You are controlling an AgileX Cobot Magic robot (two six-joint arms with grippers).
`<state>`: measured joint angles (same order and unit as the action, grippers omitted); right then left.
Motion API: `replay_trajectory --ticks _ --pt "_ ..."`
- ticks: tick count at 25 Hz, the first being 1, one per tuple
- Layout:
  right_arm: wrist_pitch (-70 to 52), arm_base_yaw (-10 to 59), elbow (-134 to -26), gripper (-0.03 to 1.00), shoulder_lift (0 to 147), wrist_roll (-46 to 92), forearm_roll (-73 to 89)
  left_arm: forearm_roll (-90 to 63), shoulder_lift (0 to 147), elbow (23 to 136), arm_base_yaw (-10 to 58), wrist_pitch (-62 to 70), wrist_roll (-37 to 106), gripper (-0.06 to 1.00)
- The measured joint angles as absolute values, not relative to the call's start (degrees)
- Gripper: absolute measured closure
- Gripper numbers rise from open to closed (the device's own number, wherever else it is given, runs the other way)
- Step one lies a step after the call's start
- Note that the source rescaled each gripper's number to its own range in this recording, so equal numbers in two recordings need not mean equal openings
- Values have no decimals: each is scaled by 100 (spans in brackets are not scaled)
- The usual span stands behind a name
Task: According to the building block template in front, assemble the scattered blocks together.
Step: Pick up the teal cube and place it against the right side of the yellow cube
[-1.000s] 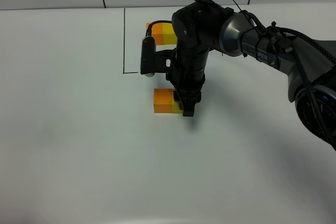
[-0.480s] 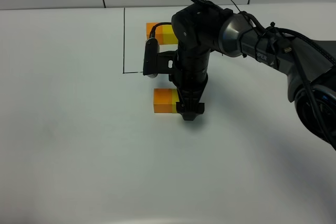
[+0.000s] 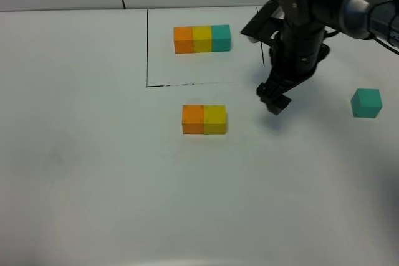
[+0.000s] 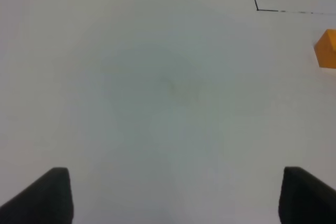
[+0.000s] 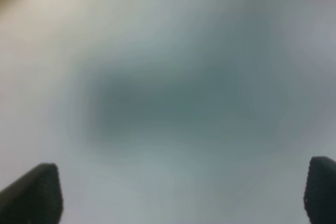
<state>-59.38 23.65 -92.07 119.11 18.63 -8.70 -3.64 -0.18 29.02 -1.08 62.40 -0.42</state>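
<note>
While the right gripper (image 3: 274, 100) hovers low over the table (image 3: 93, 172), a bit to the right of the loose pair, its jaws are spread wide with nothing between them. The right wrist view is a blurry mess, but you can make out both fingertips (image 5: 31, 192) way out at the edges with only bare surface in the gap. The template (image 3: 202, 38), that orange-yellow-teal row, sits at the far side inside the black outline (image 3: 147, 48). As for the scattered ones, the orange cube (image 3: 193, 119) and yellow cube (image 3: 215, 119) sit side by side, touching, orange on the left, just in front of the outline's near edge. The teal cube (image 3: 366, 103) is off on its own, well apart to the right, past the gripper, touching nothing. The left gripper (image 4: 176, 198) isn't in the overhead shot, but its own wrist camera shows it wide open too, empty, over plain table, with the orange cube at the edge of that view.
</note>
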Motion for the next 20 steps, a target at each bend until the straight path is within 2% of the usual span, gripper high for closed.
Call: replay_trajectory --ticks 8,15,20 --pt "-5210 1115 -7758 10 10990 30 -983 -364 -18 2902 -108 6240 -42 -5" --pt "-4567 348 -7322 12 10966 -147 -707 -364 -18 2902 -108 6240 -42 -5" --pt "-4328 55 -7316 14 11065 -69 -547 -364 -18 2902 -108 6240 -42 -5"
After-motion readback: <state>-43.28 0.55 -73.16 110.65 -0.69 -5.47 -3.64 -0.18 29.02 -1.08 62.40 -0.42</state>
